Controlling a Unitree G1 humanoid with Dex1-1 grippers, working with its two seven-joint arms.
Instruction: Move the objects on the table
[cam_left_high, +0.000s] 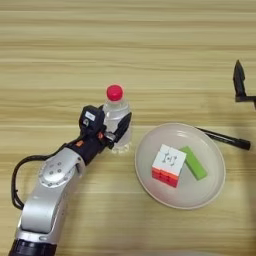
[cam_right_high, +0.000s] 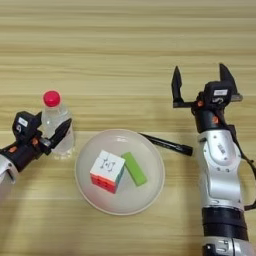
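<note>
- The table (cam_left_high: 60, 45) under me is light tan wood grain with plank streaks running side to side; it fills everything I see, so nothing of the room shows.
- My left gripper (cam_left_high: 111, 126) is at the bottle (cam_left_high: 117, 122), toward the table's left side about midway between far and near edges. My two black fingers (cam_left_high: 123, 126) sit on either side of the clear body. I cannot tell whether they press it or merely flank it.
- One bottle: small, clear plastic, red cap, standing upright just off the left rim of the plate (cam_left_high: 210, 187).
- One plate: round, cream, lying toward the near middle of the table.
- One puzzle cube (cam_left_high: 168, 165): white face up, red and orange sides showing, resting on the plate's left half.
- One green block (cam_left_high: 193, 162): rectangular, lying flat on the plate just right of the cube, slanted; whether the two touch I cannot tell.
- One black pen (cam_right_high: 167, 144): lying on the table at the plate's far-right rim, one end at or under the rim, the rest angled out to the right.
- My right gripper (cam_right_high: 198, 86) hangs over bare table toward the right edge, beyond the pen's outer end, fingers spread wide and pointing to the far edge, holding nothing.
</note>
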